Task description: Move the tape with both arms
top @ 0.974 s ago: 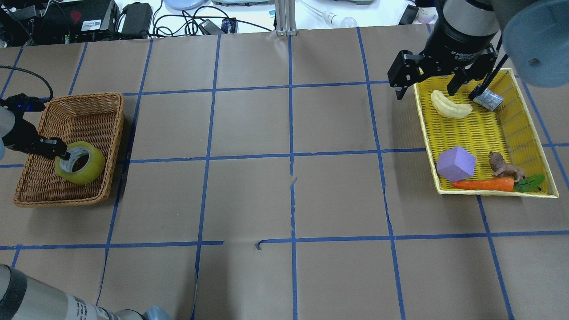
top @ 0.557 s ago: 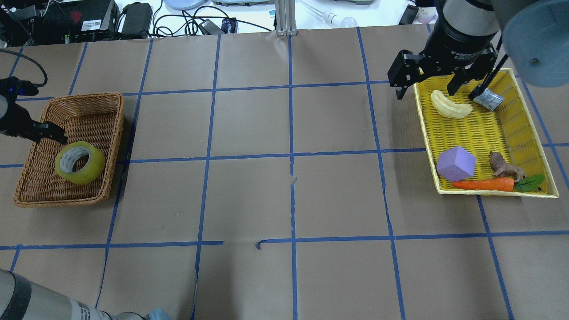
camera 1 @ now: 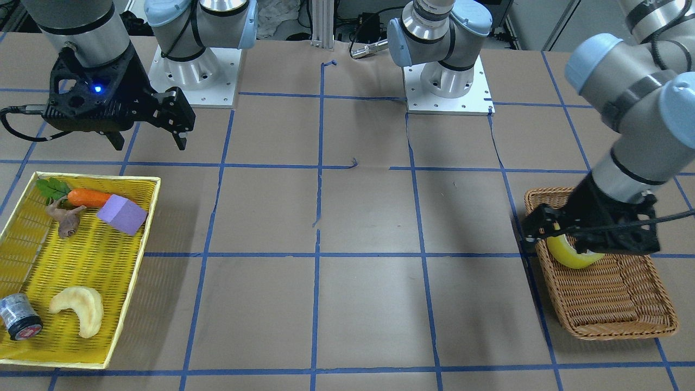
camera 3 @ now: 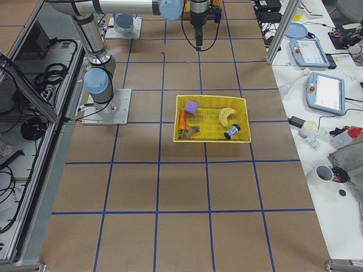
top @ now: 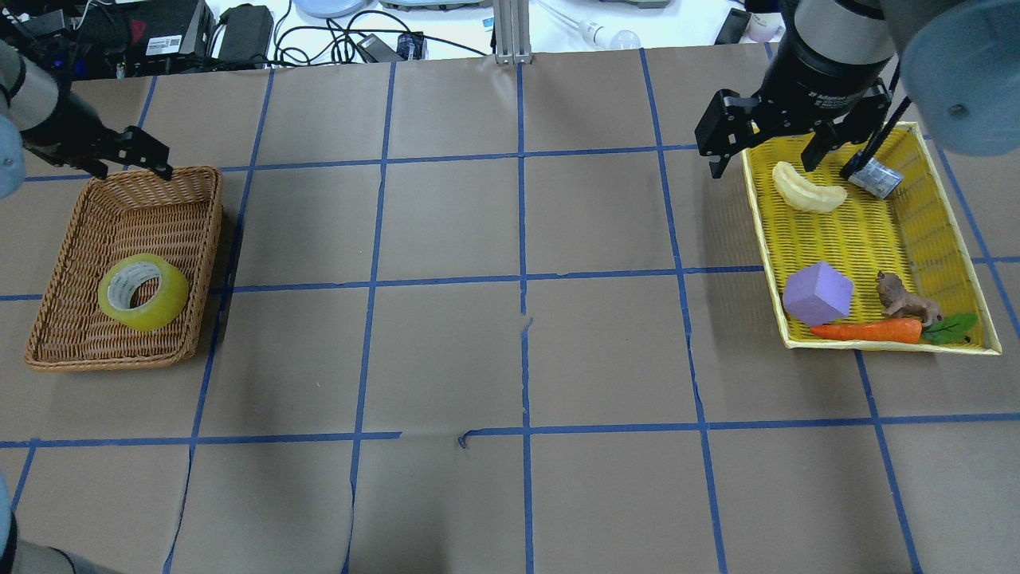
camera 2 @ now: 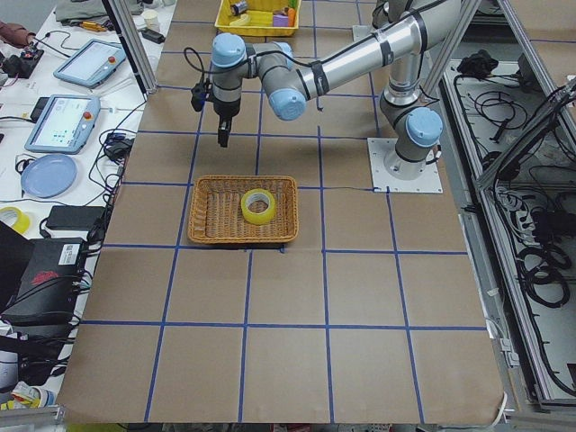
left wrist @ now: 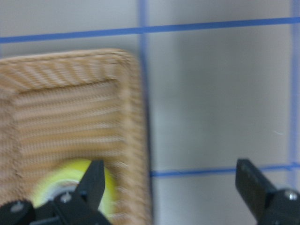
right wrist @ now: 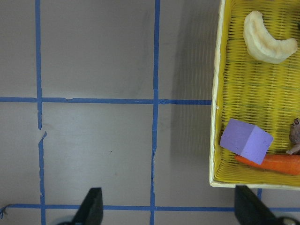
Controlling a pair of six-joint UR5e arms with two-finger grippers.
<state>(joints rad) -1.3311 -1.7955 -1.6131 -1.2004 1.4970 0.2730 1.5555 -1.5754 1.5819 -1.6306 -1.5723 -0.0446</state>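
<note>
My left fingers (top: 130, 158) were spread wide and held nothing. They hung over the upper edge of the wicker basket (top: 48, 351), at the far left of the overhead frame. The tape (top: 143, 292) lay in that basket lower down, near its right-hand wall, hole upward and slightly tilted, well apart from me. My right fingers (top: 763, 159) were spread and empty too. They straddled the upper left corner of the yellow tray (top: 876, 344) at the upper right, just beside the peeled banana and the small grey can (top: 876, 178).

I judged the roll delivered, so the danger lay in leaving. Had my left fingers swung low, a tip could have caught the woven rim and dragged the light basket across the desk (top: 518, 359), rolling the tape out. A drop on the right could have struck the tray wall and scattered its contents.
</note>
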